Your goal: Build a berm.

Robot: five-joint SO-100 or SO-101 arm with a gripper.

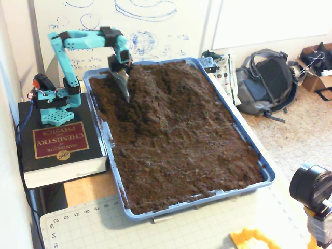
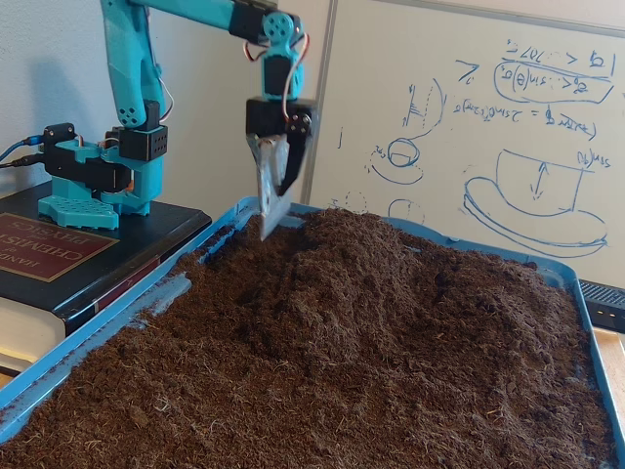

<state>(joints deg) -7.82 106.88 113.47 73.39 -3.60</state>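
Blue plastic tray (image 1: 244, 142), crumbly brown berm (image 2: 391, 283), pincer (image 2: 266, 227) raised, nearly closed, empty

Look at the thick book (image 1: 61, 148) under the arm's base: in a fixed view its dark red cover label reads, upside down to that camera, "HANDBOOK of CHEMISTRY and PHYSICS", with a small round gold "CRC" mark below it. In the other fixed view you catch only the label's edge (image 2: 37, 246), where "CHEMISTRY" and "PHYSICS" show in part. The cutting mat (image 1: 129, 228) at the bottom carries ruler numbers along its edge; you can read 19 through 23 along the top and 33, 34, 35 at the left. The whiteboard (image 2: 508, 127) holds blue handwritten formulas and sketches, upside down and partly legible.
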